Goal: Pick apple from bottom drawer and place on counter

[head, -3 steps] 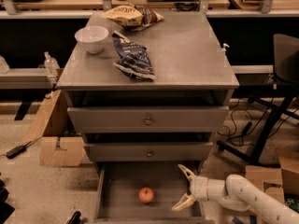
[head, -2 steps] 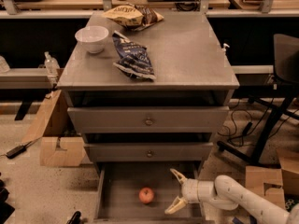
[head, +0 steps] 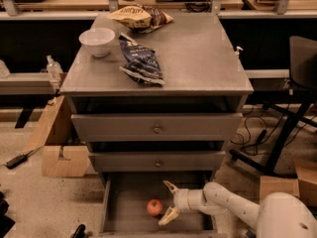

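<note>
The apple is small and red-orange and lies on the floor of the pulled-out bottom drawer, near its middle. My gripper reaches in from the right on a white arm. It is open, with its two pale fingertips spread just right of the apple, not touching it. The counter is the grey top of the cabinet, above two closed knobbed drawers.
On the counter stand a white bowl, a dark blue snack bag and a tan chip bag. Cardboard boxes sit on the floor at left. A black chair stands at right.
My gripper has moved left inside the bottom drawer, from its right side to just beside the apple. The apple has not moved.
</note>
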`<state>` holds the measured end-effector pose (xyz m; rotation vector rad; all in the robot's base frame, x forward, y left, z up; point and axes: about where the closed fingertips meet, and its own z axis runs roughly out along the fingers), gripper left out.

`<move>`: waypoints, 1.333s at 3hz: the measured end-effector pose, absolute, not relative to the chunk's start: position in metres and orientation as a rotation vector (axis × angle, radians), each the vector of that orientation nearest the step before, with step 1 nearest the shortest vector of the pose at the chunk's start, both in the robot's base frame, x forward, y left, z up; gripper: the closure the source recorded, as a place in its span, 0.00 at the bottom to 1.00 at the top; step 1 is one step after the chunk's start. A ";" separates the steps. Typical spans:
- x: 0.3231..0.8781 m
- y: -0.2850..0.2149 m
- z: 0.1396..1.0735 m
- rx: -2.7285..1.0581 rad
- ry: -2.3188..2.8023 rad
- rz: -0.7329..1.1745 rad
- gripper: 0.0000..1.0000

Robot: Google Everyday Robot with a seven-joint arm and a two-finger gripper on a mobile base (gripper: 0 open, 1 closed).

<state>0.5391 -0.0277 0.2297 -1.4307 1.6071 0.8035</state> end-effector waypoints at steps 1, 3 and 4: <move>0.552 -0.002 0.191 -1.460 1.632 0.838 0.00; 0.561 -0.007 0.152 -1.487 1.677 0.860 0.00; 0.555 -0.005 0.137 -1.508 1.688 0.883 0.17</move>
